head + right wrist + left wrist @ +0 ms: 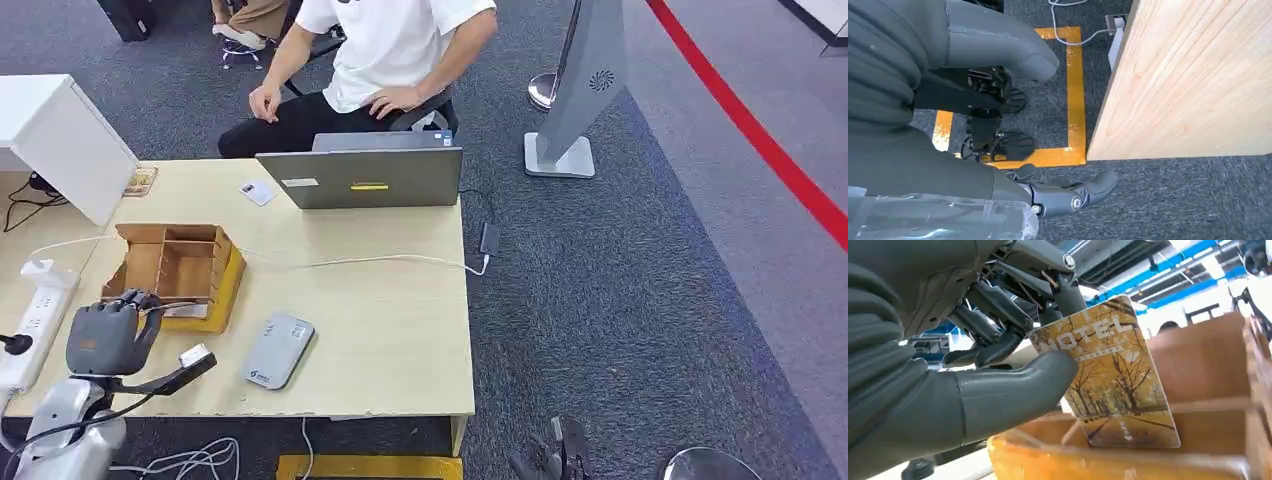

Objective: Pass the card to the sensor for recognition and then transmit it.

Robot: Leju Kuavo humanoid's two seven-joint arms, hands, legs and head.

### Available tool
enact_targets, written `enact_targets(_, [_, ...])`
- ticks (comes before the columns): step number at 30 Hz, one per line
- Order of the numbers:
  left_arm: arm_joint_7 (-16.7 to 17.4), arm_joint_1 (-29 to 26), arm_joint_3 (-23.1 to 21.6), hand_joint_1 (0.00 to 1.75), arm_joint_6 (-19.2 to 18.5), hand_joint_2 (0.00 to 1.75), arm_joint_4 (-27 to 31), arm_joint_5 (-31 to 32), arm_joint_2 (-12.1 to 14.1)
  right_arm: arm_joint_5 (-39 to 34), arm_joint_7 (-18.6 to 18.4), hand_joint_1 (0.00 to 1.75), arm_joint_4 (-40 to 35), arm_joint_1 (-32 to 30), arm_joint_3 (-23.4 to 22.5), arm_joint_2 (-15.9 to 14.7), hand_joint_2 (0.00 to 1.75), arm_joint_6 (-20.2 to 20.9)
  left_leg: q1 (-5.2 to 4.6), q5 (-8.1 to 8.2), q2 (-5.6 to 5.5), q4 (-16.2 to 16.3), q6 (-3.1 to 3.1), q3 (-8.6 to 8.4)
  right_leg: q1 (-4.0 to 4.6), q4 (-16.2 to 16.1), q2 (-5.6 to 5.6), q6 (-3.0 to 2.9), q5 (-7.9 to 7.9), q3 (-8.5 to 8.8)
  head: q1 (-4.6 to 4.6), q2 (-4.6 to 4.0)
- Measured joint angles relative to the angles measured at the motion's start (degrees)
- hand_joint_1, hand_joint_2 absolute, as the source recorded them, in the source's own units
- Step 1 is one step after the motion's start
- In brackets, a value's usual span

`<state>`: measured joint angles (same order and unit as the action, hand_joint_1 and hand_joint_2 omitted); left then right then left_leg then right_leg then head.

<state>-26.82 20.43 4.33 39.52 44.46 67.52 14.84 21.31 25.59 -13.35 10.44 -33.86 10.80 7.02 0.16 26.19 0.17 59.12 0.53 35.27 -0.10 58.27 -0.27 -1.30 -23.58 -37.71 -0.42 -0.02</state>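
Note:
My left hand (110,335) hovers over the near end of the wooden card box (175,262) at the table's left. It pinches a hotel card (1113,375) printed with yellow autumn trees, thumb (1013,390) on the face and darker fingers behind, just above the box's compartments (1208,360). The grey card sensor (280,350) lies flat on the table to the right of the box, apart from the hand. My right hand (988,60) hangs beside the table's side panel (1188,80) with its fingers apart and nothing in it; it also shows at the picture's lower edge (560,452).
A person sits behind an open laptop (360,178) at the far edge. A white cable (350,262) crosses the table. A power strip (35,320) and a white box (60,140) stand at the left. Another card (257,192) lies by the laptop. A grey stand (580,90) is on the carpet.

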Motion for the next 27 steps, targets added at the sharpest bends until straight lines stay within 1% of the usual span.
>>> enact_targets(3, [0.55,0.75,-0.02,1.75,-1.19,1.75,2.76,-2.35,0.46,-0.13,-0.11,0.00,0.00,0.08,0.04,0.00,1.75,-0.07,0.00,0.00,0.02,0.00,0.00,-0.01,0.01,0.00,0.02,-0.02,0.02,0.00,0.00,0.00])
enact_targets(6, [1.57,1.61,-0.02,1.75,-2.93,1.75,5.75,-2.89,0.87,-0.13,-0.22,0.00,0.00,0.17,0.13,0.00,1.75,-0.07,0.00,0.00,0.02,0.00,0.00,-0.01,0.00,0.00,0.01,-0.03,0.02,0.01,0.02,0.00])
enact_targets(10, [1.60,1.79,-0.04,1.75,-2.99,1.75,7.67,-2.96,1.01,-0.15,-0.22,0.00,0.00,0.18,0.15,0.00,1.75,-0.07,0.00,0.00,0.02,0.00,0.00,-0.01,0.01,0.00,0.02,-0.03,0.02,0.00,0.02,0.00])
enact_targets(15, [1.60,1.79,-0.04,1.75,-2.93,1.75,8.66,-3.00,1.03,-0.15,-0.22,0.00,0.00,0.19,0.15,0.00,1.75,-0.07,0.00,0.00,0.02,0.00,0.00,-0.01,0.01,0.00,0.02,-0.03,0.02,0.00,0.00,0.00])
enact_targets(18, [1.09,1.92,-0.04,1.75,-2.43,1.75,9.80,-4.07,1.05,-0.26,-0.22,0.00,0.00,0.20,0.15,0.00,1.75,-0.07,0.00,0.00,0.02,0.00,0.00,-0.01,0.01,0.00,0.02,-0.02,0.02,-0.01,0.00,0.00])
enact_targets(20, [1.99,2.40,-0.20,1.75,-3.92,1.75,11.87,-4.73,1.29,-0.31,-0.24,0.00,0.00,0.21,0.15,-0.02,1.75,-0.09,0.00,0.00,0.02,0.01,0.00,-0.02,0.02,0.00,0.02,-0.03,0.02,-0.02,0.00,0.00])
enact_targets(22, [4.08,3.95,-0.70,1.75,-7.14,1.75,13.62,-4.47,1.88,-0.28,-0.44,0.00,0.00,0.25,0.17,-0.02,1.75,-0.09,0.00,-0.02,0.01,0.01,-0.01,-0.01,0.02,0.00,0.01,-0.03,0.03,-0.02,0.00,0.00])
enact_targets(24, [5.82,6.43,-0.92,1.75,-9.64,1.75,13.68,-4.07,2.45,0.00,-0.88,0.00,0.00,0.43,0.24,0.00,1.75,-0.09,0.01,-0.06,0.01,0.01,0.03,0.00,0.02,0.00,0.00,-0.05,0.06,-0.02,0.00,0.00])
enact_targets(25, [6.52,8.00,-1.12,1.75,-10.10,1.75,13.20,-3.61,2.76,0.29,-1.03,0.00,0.00,0.54,0.28,0.00,1.75,-0.09,0.01,-0.07,0.01,0.01,0.03,0.00,0.02,0.00,0.00,-0.13,0.11,-0.02,0.00,0.00])
enact_targets(27, [6.82,11.86,-1.42,1.75,-10.18,1.75,9.54,-3.09,3.17,0.55,-1.49,0.00,0.00,0.88,0.53,0.00,1.75,-0.09,0.01,-0.16,0.00,0.01,0.12,0.02,0.03,0.01,-0.02,-0.14,0.16,-0.01,0.04,0.00])
